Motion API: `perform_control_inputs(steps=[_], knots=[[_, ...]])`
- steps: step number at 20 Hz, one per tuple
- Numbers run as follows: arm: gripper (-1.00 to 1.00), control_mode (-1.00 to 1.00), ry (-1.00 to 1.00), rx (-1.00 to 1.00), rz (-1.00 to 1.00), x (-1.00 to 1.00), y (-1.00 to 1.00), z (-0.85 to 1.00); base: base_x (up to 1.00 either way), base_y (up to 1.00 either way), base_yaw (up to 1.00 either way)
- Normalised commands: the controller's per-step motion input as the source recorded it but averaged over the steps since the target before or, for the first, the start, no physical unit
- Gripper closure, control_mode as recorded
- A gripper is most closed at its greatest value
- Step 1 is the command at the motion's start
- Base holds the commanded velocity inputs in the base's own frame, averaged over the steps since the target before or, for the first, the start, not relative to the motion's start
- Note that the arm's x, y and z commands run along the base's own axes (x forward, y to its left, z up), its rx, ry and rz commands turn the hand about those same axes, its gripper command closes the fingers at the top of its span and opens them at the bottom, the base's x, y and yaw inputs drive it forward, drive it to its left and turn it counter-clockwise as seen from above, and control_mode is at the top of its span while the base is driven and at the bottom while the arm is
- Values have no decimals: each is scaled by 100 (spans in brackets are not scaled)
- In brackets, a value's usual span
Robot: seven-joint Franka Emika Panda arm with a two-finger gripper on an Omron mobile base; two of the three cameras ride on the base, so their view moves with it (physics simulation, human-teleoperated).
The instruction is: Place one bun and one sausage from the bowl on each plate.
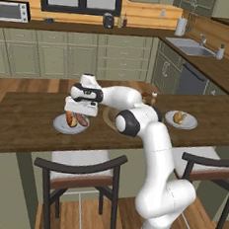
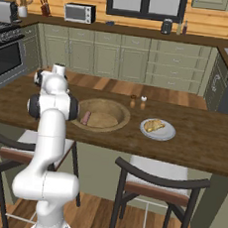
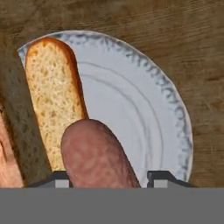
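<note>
Sausage [image 3: 97,155] sits between end effector [image 3: 106,178] fingertips, over plate [image 3: 144,109].

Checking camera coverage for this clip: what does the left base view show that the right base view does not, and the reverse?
Left base view: the gripper over the left plate, which carries a bun and a sausage. Right base view: the wooden bowl open to sight, with a second sausage inside. Both: the right plate with the other bun, and the island counter.
</note>
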Motion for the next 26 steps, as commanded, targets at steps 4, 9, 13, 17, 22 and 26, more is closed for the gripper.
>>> perform_control_inputs(steps=[4,9,13,17,22,26], knots=[[-100,-100,-19,5,-1,0,-24,41,0,0,0],[-100,-100,-42,1,1,-80,-74,70,0,0,0],[-100,-100,-55,-3,1,-100,-100,68,0,0,0],[-100,-100,-47,-4,0,-100,-100,67,0,0,0],[-100,-100,-2,-1,-5,-98,-100,32,0,0,0],[-100,-100,58,0,-5,-10,-92,4,0,0,0]])
